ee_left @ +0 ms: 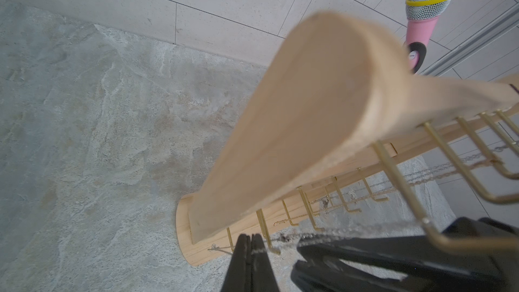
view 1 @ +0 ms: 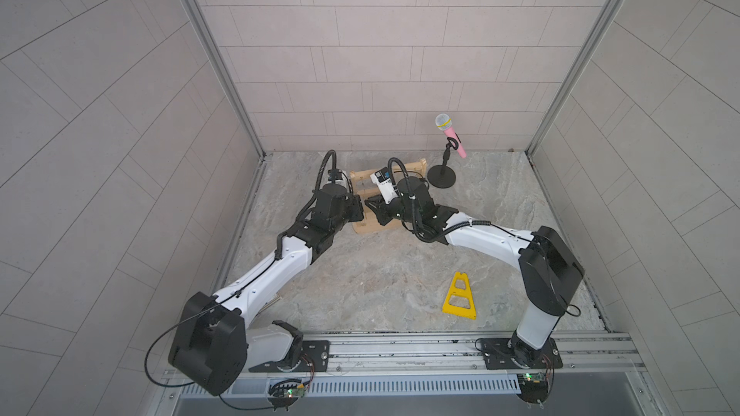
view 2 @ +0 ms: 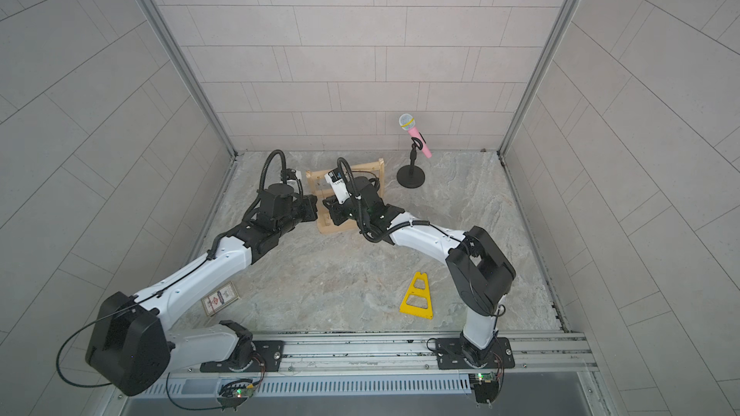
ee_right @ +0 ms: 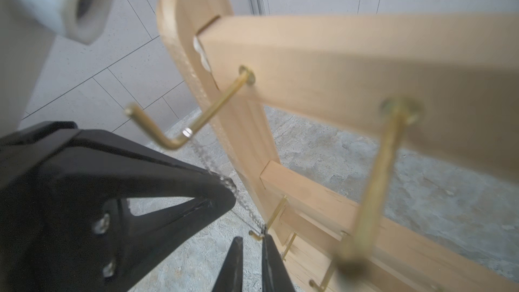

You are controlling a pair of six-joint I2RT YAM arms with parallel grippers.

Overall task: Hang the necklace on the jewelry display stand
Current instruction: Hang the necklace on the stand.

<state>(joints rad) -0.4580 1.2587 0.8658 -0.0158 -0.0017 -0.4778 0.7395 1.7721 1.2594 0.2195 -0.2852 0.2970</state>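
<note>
Necklace (ee_left: 331, 233) hooked at one end, its run pinched in my left claw (ee_left: 250, 237)

The stand (view 1: 366, 228) sits at 12 o'clock on the surface (view 1: 360, 282). My claws meet at its 7 o'clock corner, left from 8, right from 4. My left claw is clamped on the necklace, which runs fairly straight, roughly 9 to 3, to a ring (ee_right: 186, 133) on the top bar's (ee_right: 337, 60) end hook (ee_right: 213, 109). My right claw (ee_right: 252, 237) is narrowly parted, with the necklace reaching one fingertip (ee_right: 269, 259). I judge the release falls to my left.

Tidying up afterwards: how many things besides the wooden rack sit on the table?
3: microphone stand at the back, yellow frame front right, card box beside the left arm. The arms may hide more.
</note>
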